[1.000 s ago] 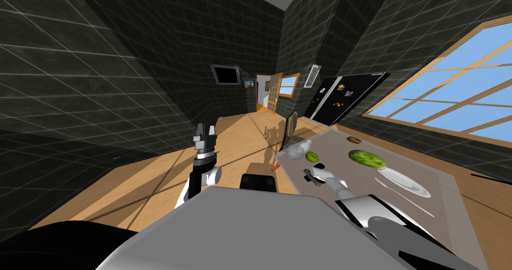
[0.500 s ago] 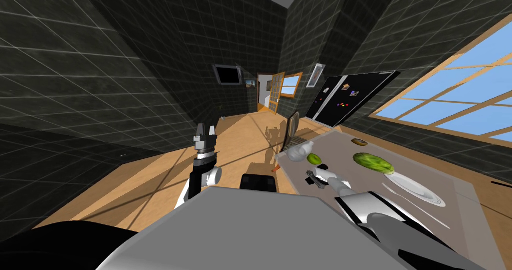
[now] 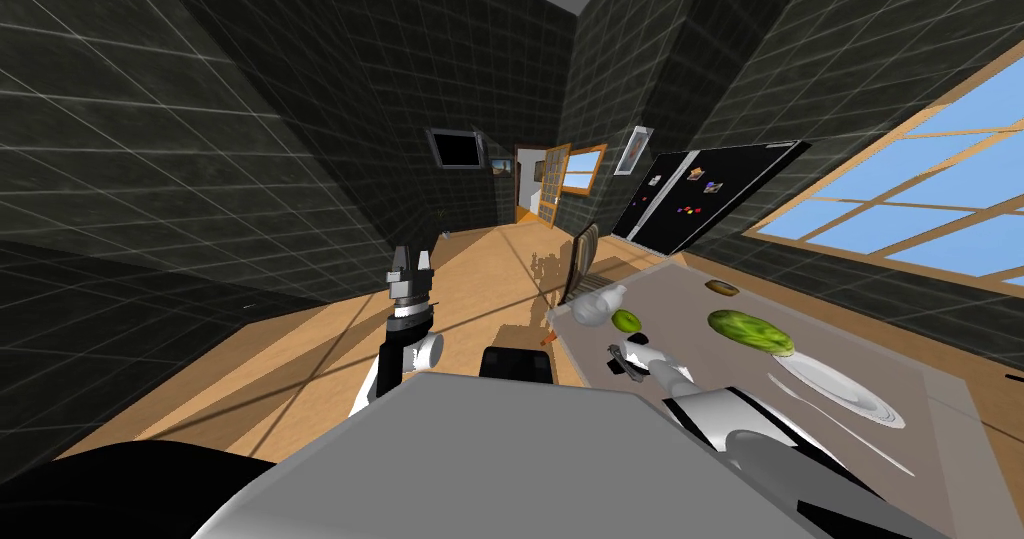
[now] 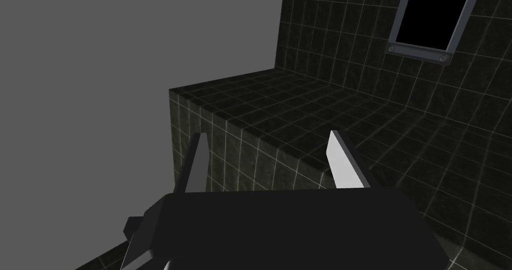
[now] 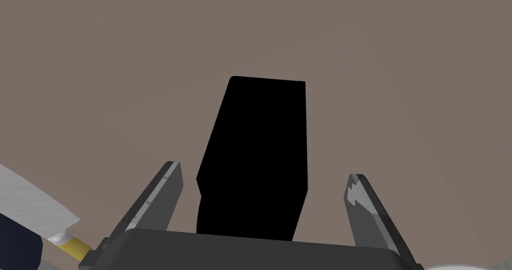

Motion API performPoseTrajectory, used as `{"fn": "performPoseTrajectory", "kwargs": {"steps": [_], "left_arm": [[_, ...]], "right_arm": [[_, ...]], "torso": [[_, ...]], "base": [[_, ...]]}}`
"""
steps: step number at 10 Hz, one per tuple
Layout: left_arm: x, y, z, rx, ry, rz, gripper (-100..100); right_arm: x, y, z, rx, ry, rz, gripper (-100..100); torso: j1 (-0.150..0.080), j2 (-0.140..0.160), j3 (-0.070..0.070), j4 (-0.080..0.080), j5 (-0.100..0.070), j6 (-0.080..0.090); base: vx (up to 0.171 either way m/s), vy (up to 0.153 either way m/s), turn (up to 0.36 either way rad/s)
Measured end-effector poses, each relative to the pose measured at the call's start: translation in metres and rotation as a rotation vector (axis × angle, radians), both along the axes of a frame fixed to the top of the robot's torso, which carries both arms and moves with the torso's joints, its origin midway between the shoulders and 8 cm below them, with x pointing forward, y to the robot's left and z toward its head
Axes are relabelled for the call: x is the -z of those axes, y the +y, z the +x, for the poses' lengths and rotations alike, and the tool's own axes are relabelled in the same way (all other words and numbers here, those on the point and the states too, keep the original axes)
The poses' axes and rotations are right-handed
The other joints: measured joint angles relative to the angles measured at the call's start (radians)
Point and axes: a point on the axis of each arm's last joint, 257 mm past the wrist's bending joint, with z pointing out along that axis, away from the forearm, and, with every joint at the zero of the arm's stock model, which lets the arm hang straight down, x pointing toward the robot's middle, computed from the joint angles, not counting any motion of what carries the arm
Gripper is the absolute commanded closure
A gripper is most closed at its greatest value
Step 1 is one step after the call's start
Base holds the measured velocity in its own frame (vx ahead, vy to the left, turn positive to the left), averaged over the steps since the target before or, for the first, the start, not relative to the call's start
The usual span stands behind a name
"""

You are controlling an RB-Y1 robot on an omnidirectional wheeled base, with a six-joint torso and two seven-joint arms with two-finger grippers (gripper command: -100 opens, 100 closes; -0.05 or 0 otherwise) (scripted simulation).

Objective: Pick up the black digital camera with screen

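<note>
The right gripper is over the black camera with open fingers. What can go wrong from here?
1. The black camera lies between the open fingers of the right gripper, but nearer to one finger. That finger may touch first and push or twist the camera on the table.
2. A white and yellow object lies close beside the gripper; lowering further might knock it.

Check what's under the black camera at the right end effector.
Bare grey-brown tabletop; the camera rests on it between the right end effector's open fingers. Its near end is covered by the end effector body.
</note>
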Motion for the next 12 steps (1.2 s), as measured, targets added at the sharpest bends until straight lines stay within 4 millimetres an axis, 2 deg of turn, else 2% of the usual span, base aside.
{"fn": "performPoseTrajectory", "kwargs": {"steps": [4, 5, 6, 11, 12], "left_arm": [[0.0, 0.0, 0.0, 0.0, 0.0, 0.0, 0], [0.0, 0.0, 0.0, 0.0, 0.0, 0.0, 0], [0.0, 0.0, 0.0, 0.0, 0.0, 0.0, 0], [0.0, 0.0, 0.0, 0.0, 0.0, 0.0, 0], [0.0, 0.0, 0.0, 0.0, 0.0, 0.0, 0]], "right_arm": [[0.0, -0.001, -0.001, 0.002, 0.002, -0.001, 100], [0.0, -0.001, -0.001, 0.002, 0.002, -0.001, 0], [0.0, -0.001, -0.002, 0.002, 0.003, -0.001, 100], [-0.016, -0.016, 0.011, -0.005, 0.002, 0.001, 100], [-0.016, -0.017, 0.011, -0.009, 0.002, 0.0, 0]], "torso": [[0.002, 0.0, 0.0, 0.0, 0.0, -0.001], [0.002, 0.0, 0.0, 0.0, 0.0, -0.001], [0.001, 0.0, 0.0, 0.0, 0.0, -0.001], [0.005, 0.0, 0.001, 0.001, 0.001, -0.001], [0.004, 0.0, 0.0, 0.001, 0.001, -0.001]], "base": [[0.0, 0.0, 0.0], [0.0, 0.0, 0.0], [-0.022, 0.056, -0.036], [-0.018, 0.053, -0.017], [0.0, 0.0, 0.0]]}}
